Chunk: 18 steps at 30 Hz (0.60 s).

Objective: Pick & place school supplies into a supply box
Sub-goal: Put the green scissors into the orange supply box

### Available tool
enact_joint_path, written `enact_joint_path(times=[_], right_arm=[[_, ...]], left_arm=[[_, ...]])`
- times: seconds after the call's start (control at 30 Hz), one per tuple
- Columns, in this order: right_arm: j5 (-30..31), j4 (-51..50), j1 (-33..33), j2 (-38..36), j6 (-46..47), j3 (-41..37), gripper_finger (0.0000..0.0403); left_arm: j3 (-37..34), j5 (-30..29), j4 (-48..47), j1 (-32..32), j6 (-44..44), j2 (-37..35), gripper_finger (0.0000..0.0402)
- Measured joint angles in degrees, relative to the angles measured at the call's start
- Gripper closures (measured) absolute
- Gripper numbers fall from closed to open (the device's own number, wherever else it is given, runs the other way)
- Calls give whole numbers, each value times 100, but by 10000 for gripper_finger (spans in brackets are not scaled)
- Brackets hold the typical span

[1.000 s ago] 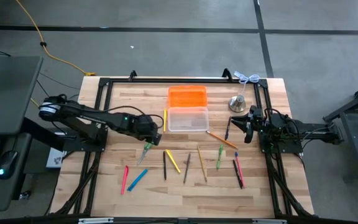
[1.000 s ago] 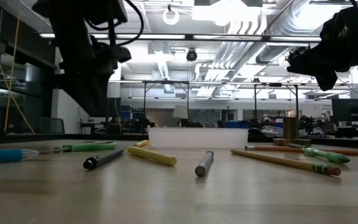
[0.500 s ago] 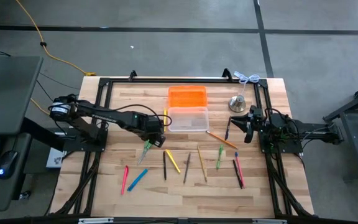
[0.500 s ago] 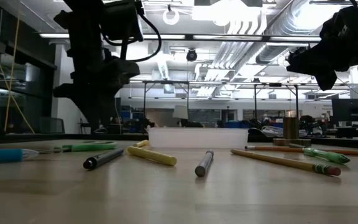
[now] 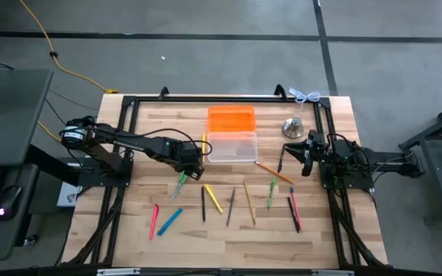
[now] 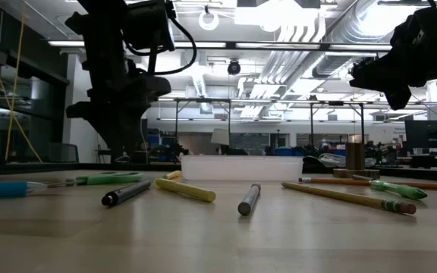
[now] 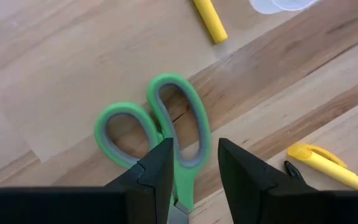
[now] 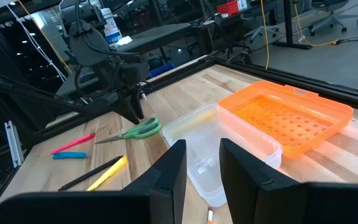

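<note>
While the clear supply box (image 5: 232,147) is sitting empty on the bench (image 5: 328,222), the left gripper (image 7: 192,163) is hovering open over the green-handled scissors (image 7: 166,130) just beside the box. Pens and pencils (image 5: 212,198) are lying scattered near it, so nearly everything remains. The right gripper (image 8: 199,163) is waiting part-open, empty, beside the box.

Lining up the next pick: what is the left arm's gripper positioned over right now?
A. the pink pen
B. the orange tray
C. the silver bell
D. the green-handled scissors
D: in the left wrist view the left gripper has its open fingers either side of the green-handled scissors lying on the table.
</note>
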Motion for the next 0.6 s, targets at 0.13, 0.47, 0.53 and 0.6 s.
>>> enact_joint_path(times=[0.13, 0.47, 0.53, 0.6], right_arm=[[0, 0, 0, 0, 0, 0, 329], [0, 0, -1, 0, 0, 0, 329], [0, 0, 0, 0, 0, 0, 329], [0, 0, -1, 0, 0, 0, 329]], left_arm=[[0, -140, -128, 0, -47, 0, 245], [-2, -159, -429, 0, -496, 0, 245], [-2, -159, -278, 0, -496, 0, 245], [-2, -163, -214, 0, -498, 0, 245]])
